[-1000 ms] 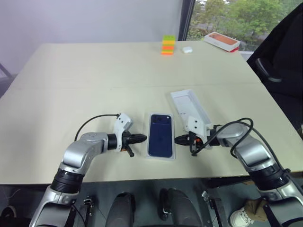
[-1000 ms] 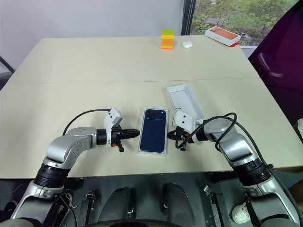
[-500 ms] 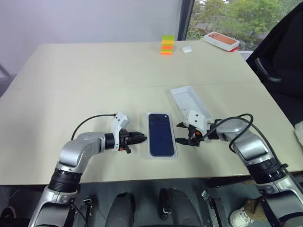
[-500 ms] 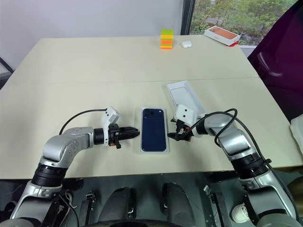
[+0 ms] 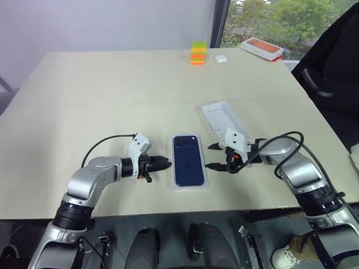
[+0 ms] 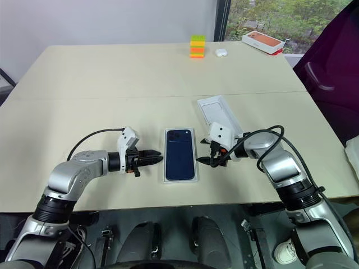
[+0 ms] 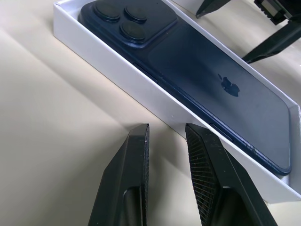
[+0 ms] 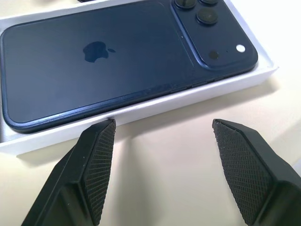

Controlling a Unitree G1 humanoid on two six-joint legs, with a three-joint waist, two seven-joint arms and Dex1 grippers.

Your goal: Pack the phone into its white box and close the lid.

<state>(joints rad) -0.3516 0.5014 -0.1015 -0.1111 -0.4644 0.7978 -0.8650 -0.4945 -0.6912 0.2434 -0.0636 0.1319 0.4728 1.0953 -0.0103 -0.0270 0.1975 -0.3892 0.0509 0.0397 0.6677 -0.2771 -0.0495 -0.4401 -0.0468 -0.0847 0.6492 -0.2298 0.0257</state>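
Left eye view: the phone (image 5: 188,159) lies back-up inside the white box (image 5: 174,168), lower centre of the frame on the desk (image 5: 112,89), camera cluster toward the upper end. The lid (image 5: 223,119) lies open-side up just right of and above the box, not on it.

Left gripper (image 5: 165,163) sits just left of the box, jaws slightly parted with a narrow gap, holding nothing; a second ago they were pressed together. In the left wrist view its fingertips (image 7: 141,136) stand close to the box wall, not touching.

Right gripper (image 5: 212,156) sits just right of the box, jaws spread wide and empty; a second ago they were nearly closed at the box edge. In the right wrist view the two pads (image 8: 101,146) stand on either side of bare desk beside the box's long wall.

Upper centre: coloured block stack (image 5: 199,53); small white case (image 5: 221,58); orange-topped box (image 5: 262,49) at upper right.
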